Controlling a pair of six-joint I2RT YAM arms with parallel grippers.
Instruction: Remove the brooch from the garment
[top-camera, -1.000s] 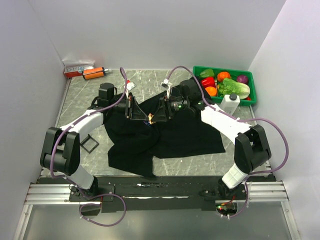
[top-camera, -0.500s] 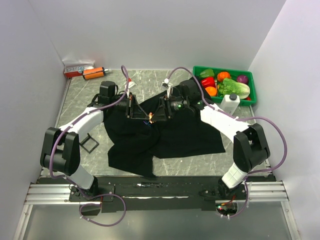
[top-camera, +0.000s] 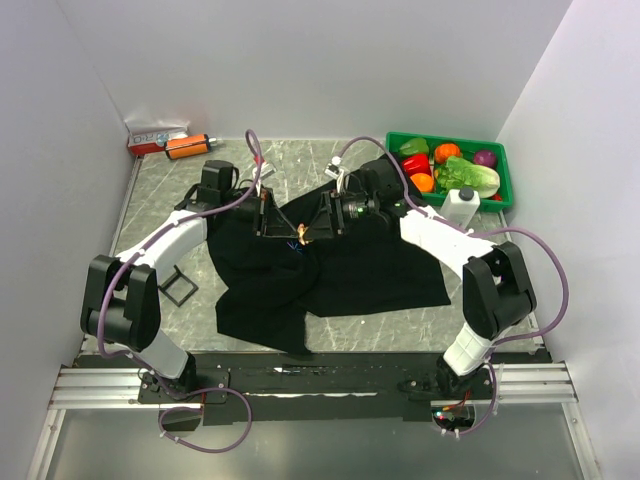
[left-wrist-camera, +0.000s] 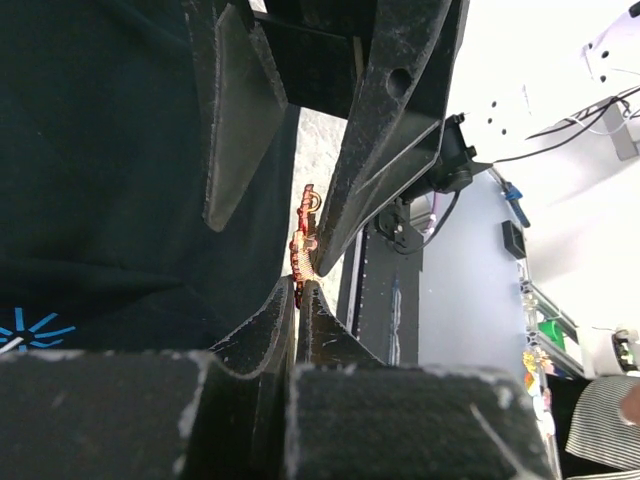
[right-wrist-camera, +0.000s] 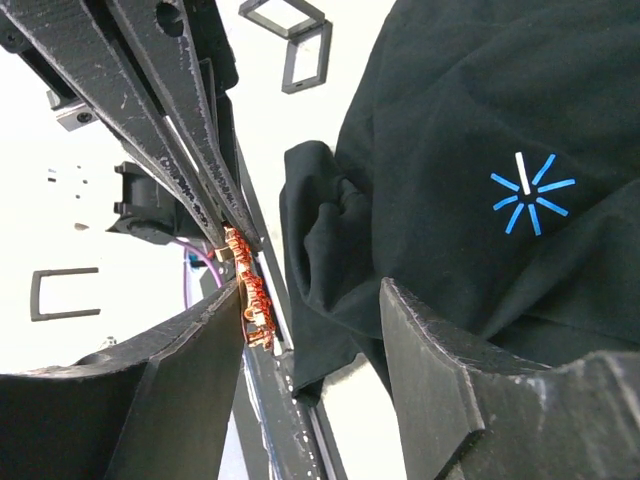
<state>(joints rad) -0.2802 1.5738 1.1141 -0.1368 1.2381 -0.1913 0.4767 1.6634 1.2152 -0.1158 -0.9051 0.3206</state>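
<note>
The black garment (top-camera: 330, 270) lies spread on the table, and its blue starburst mark (right-wrist-camera: 530, 190) shows in the right wrist view. The tiny orange brooch (top-camera: 303, 237) hangs between the two grippers above the cloth. My left gripper (left-wrist-camera: 297, 288) is shut on the brooch's (left-wrist-camera: 303, 240) lower end. My right gripper (right-wrist-camera: 312, 290) is open around it, with the brooch (right-wrist-camera: 250, 290) lying against the inner face of one finger (right-wrist-camera: 190, 380). In the right wrist view a gap shows between the brooch and the cloth. In the top view the left gripper (top-camera: 292, 231) and right gripper (top-camera: 314, 232) meet tip to tip.
A green tray (top-camera: 506, 175) of vegetables stands at the back right, with a white bottle (top-camera: 461, 208) in front of it. An orange cylinder with a black cap (top-camera: 188, 146) and a red-white box (top-camera: 155, 135) lie at the back left. A black square frame (top-camera: 180, 290) lies by the left arm.
Both wrists have shifted slightly toward the back of the table. The brooch stays pinched at about the same spot between the grippers.
</note>
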